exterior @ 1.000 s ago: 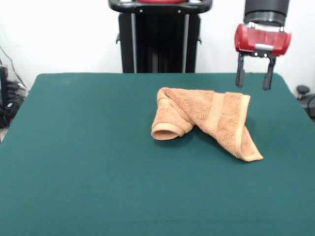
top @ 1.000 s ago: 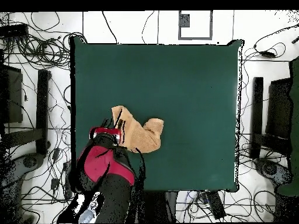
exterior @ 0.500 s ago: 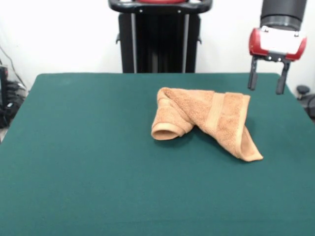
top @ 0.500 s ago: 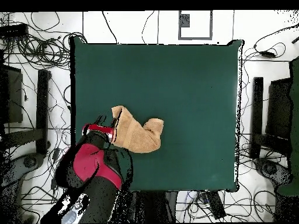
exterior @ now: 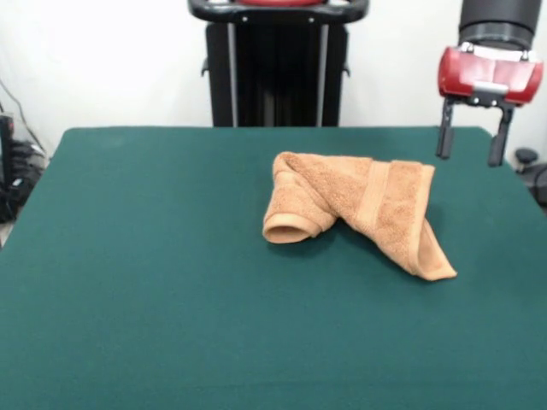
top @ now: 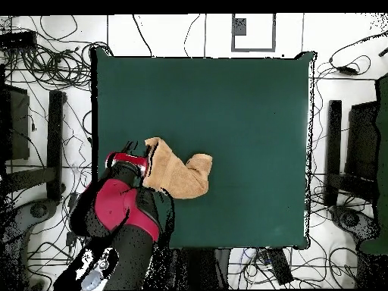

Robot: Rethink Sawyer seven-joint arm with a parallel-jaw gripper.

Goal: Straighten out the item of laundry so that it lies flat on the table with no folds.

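Orange-tan terry-cloth hand towel (exterior: 355,207) lies bunched on the dark green felt tabletop (exterior: 154,282), not flat. Front view: it sits right of the tabletop's centre, closer to the far edge than the near one. One end is rolled into an open tube facing the near edge. From there the cloth rises over a hump and runs down to a pointed corner aimed toward the near right corner of the tabletop. A woven band crosses the sloping part; a hemmed edge runs down to the point.

Overhead view: the same towel (top: 178,174) lies a little left of the tabletop's centre, in the half nearer the robot's base, well apart from all four edges.

Red and black hand (exterior: 470,145) hangs in the air above the far right corner of the tabletop in the front view, well clear of the surface. Its two dark fingers (exterior: 445,139) point down at a slant, spread apart, nothing between them: released. It does not touch the towel and stands beyond the towel's right end. Overhead, the red wrist and arm (top: 121,208) sit at the tabletop's left edge, just beside the towel.
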